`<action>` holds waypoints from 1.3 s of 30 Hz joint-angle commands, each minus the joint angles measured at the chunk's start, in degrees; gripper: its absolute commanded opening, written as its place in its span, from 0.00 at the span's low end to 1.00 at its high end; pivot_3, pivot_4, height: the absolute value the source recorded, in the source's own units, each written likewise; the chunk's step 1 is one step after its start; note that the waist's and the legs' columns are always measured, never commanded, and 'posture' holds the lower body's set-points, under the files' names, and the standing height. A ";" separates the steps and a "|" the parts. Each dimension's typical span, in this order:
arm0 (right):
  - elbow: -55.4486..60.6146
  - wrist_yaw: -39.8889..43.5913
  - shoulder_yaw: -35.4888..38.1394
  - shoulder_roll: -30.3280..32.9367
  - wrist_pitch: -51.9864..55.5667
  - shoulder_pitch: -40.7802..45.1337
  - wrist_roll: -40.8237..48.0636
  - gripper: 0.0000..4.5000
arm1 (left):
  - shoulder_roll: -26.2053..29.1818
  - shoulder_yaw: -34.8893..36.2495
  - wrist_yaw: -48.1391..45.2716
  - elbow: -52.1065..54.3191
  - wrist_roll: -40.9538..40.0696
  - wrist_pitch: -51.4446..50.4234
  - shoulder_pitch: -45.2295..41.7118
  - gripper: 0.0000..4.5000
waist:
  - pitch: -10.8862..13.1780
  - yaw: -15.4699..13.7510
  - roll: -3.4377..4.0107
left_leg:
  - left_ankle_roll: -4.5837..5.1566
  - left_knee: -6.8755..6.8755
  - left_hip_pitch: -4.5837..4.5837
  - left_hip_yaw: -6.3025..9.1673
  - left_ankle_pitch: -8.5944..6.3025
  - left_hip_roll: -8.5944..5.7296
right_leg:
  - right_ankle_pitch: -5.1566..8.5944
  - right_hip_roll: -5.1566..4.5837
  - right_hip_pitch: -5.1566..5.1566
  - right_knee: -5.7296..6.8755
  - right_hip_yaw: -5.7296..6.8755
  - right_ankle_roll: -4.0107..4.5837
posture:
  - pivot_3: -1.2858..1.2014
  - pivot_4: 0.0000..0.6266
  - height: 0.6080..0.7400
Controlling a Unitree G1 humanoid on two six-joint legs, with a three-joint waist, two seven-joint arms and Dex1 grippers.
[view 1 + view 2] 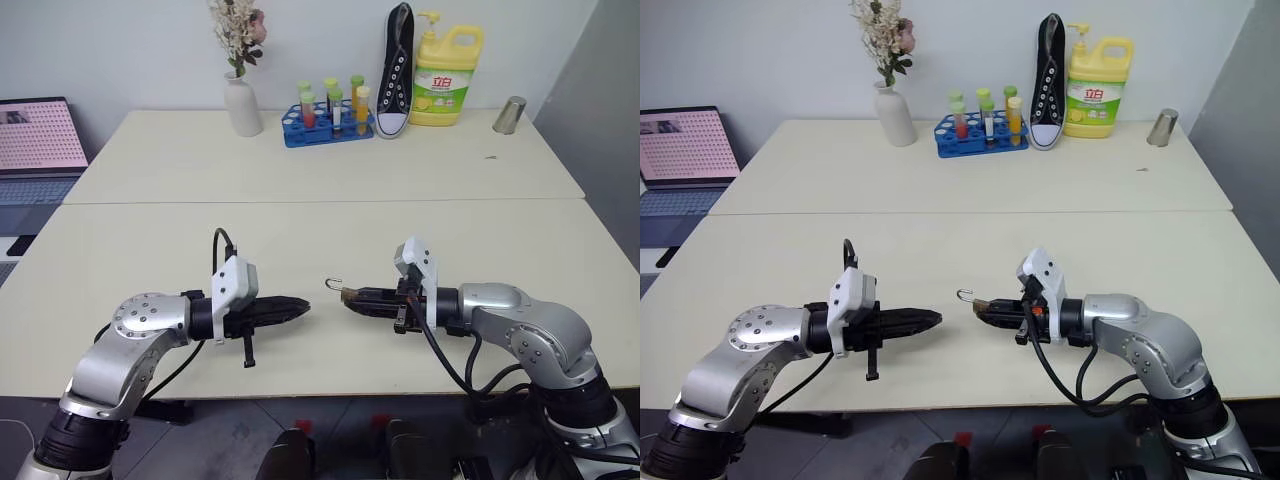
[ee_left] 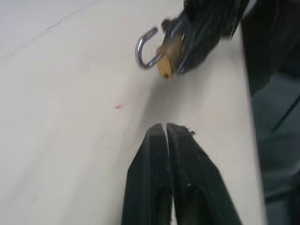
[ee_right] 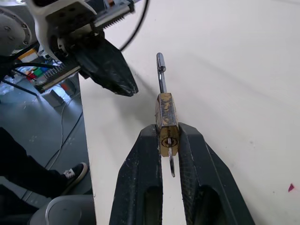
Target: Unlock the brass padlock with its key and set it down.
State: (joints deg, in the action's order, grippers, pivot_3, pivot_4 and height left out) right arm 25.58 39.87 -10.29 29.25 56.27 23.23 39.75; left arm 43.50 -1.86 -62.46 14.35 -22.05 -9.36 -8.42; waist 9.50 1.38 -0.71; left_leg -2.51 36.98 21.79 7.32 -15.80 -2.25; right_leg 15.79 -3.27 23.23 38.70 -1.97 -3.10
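Between right hand (image 3: 168,140) fingers, brass padlock (image 3: 167,122).

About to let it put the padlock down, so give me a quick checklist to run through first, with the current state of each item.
1. Shackle open: ok. The brass padlock has its silver shackle swung out, one end free.
2. Padlock gripped firmly: ok. The right pincer clamps the lock body between both fingers.
3. Key location: ok. The key hangs in the keyhole.
4. Left pincer out of the way: ok. It is shut, holds nothing, and is apart from the padlock.
5. Landing spot: ok. The table under the padlock is bare.
6. Padlock height above table: cannot tell.
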 commanded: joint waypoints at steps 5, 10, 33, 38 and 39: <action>-3.21 -0.67 1.95 -1.11 7.14 1.95 4.25 0.04 | -2.86 -1.58 -0.95 -8.99 9.78 24.97 -0.26 0.57 | 0.00 0.11 -0.01 | 0.02 -0.01 0.05 -0.03 -0.01 0.00 | -0.01 -0.03 0.00 -0.11 -0.03 -0.01 | 0.52 0.24 1.00; -14.68 1.69 -1.89 -2.67 8.61 7.94 0.95 0.04 | -4.11 -2.97 0.21 -9.45 10.67 26.54 1.18 0.93 | 0.00 0.65 -0.01 | 0.03 0.00 0.00 -0.07 -0.02 0.00 | -0.01 -0.02 0.01 -0.03 -0.04 -0.03 | 0.52 0.24 1.00; 0.42 15.48 -0.91 16.20 -14.07 1.12 -12.48 0.99 | 0.13 0.59 7.64 -1.34 6.40 -3.52 -0.64 1.00 | 0.03 0.62 -0.03 | 0.04 0.01 0.05 0.09 -0.02 0.02 | 0.00 0.05 0.06 0.10 0.11 -0.05 | 0.52 0.24 1.00; 5.74 15.92 5.71 20.31 -15.77 -4.11 -11.06 0.99 | 2.17 1.99 5.03 1.16 3.22 -5.97 -0.30 1.00 | 0.06 0.51 -0.07 | 0.04 0.02 0.03 0.04 -0.02 0.03 | 0.00 0.05 0.02 0.07 0.07 -0.05 | 0.52 0.24 1.00; 5.88 15.68 6.17 20.58 -15.87 -4.41 -11.15 0.99 | 2.24 2.18 4.61 1.59 2.63 -6.36 -0.24 1.00 | 0.06 0.50 -0.07 | 0.04 0.02 0.03 0.04 -0.02 0.03 | 0.00 0.04 0.00 0.07 0.08 -0.05 | 0.52 0.24 1.00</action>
State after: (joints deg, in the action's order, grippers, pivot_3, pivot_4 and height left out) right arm 29.32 55.58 -6.53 49.19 41.55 18.86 28.15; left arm 45.01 -1.66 -57.14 13.62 -17.83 -15.11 -8.62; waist 9.56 1.89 -0.78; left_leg -2.47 37.00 21.80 7.35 -15.82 -2.21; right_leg 15.79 -3.22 23.21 38.77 -1.90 -3.15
